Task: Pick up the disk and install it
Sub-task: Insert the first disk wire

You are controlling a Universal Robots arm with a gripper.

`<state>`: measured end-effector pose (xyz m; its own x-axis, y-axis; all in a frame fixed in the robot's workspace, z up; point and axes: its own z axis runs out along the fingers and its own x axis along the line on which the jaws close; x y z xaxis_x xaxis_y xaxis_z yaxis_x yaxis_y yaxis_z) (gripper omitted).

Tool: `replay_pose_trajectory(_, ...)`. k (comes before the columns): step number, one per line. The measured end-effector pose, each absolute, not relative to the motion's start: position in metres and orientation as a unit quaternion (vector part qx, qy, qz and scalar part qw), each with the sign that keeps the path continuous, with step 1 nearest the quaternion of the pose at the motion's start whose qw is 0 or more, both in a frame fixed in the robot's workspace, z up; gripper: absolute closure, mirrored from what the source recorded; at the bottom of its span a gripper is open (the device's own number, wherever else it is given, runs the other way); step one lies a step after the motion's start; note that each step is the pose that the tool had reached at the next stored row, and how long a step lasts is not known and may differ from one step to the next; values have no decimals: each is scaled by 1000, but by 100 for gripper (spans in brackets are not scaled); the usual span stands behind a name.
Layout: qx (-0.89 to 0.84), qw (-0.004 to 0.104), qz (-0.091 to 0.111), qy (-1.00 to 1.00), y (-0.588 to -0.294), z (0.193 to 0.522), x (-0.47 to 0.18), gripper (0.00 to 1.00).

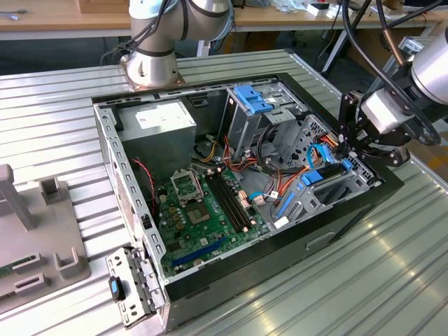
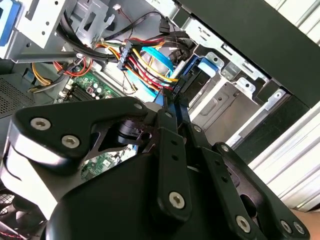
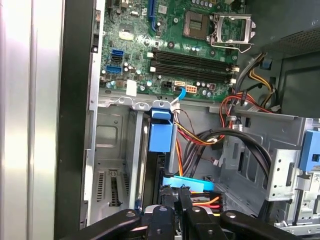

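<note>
My black claw (image 1: 350, 143) reaches into the open computer case (image 1: 350, 210); its fingers hide the blue-railed silver disk (image 3: 161, 132) edge, so grip unclear.

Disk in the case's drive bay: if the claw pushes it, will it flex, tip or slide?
Probably stiff: the disk shows a rigid blue carrier. Standing on edge between metal bay walls, it likely slides rather than tips.

No legible text, white label on power supply (image 1: 162, 119) too small to read
</note>
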<state>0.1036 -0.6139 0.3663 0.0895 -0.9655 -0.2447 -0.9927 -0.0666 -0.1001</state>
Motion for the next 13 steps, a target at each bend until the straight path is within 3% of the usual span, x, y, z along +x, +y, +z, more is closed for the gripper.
replay_pose_trajectory(13,-724,119,54,678,-614,352,104,84)
